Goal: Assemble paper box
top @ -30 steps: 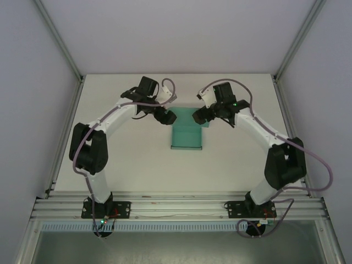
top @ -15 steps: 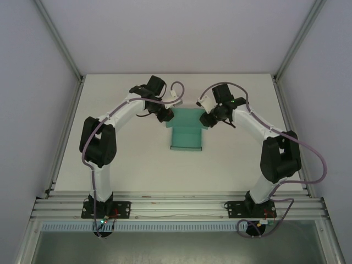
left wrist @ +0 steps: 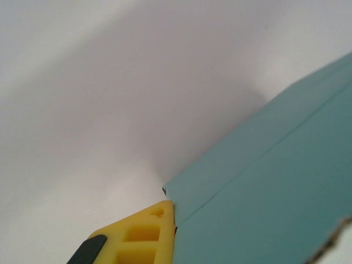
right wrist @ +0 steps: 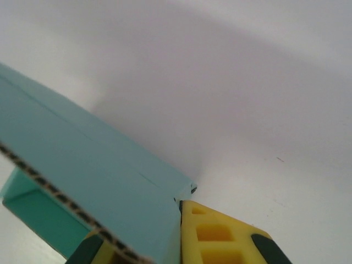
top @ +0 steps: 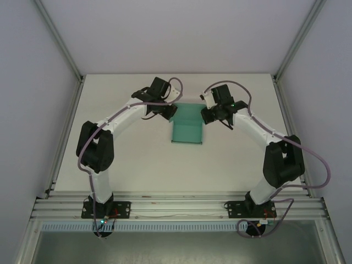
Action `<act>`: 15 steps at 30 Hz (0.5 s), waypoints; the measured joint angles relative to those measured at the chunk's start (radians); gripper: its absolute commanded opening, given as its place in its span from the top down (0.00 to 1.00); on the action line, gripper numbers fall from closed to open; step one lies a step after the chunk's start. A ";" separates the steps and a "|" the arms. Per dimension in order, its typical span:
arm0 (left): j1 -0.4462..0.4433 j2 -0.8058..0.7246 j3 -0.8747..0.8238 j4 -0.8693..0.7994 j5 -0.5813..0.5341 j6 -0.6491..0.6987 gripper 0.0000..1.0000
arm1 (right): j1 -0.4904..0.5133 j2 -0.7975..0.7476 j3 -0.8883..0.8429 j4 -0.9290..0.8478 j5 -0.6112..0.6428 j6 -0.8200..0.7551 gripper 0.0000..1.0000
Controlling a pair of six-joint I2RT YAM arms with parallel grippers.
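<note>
The paper box [top: 187,131] is teal-green card, partly folded, lying at the middle of the table with its far panel [top: 187,111] raised between the two arms. My left gripper [top: 170,111] is shut on that panel's left corner. In the left wrist view the card [left wrist: 269,187] lies flat against the yellow finger [left wrist: 144,236] and hides the other finger. My right gripper [top: 205,114] is shut on the right corner. The right wrist view has the card [right wrist: 93,176] clamped between the yellow fingers [right wrist: 220,236], its corrugated cut edge showing at lower left.
White enclosure walls and metal posts [top: 60,49] stand around the white table [top: 132,159]. The aluminium rail [top: 176,208] with both arm bases runs along the near edge. Bare tabletop lies left, right and in front of the box.
Both grippers moved inward to the far corners of the box and went from open to shut on its far panel. The box now sits slightly farther back.
</note>
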 measured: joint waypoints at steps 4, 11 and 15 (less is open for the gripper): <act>-0.011 -0.004 -0.027 0.067 -0.049 -0.181 1.00 | 0.050 -0.019 -0.039 0.094 0.130 0.183 0.89; -0.032 -0.004 -0.086 0.192 -0.113 -0.433 1.00 | 0.095 0.006 -0.077 0.245 0.288 0.446 0.89; -0.042 -0.001 -0.093 0.217 -0.159 -0.512 1.00 | 0.119 0.035 -0.077 0.300 0.357 0.510 0.89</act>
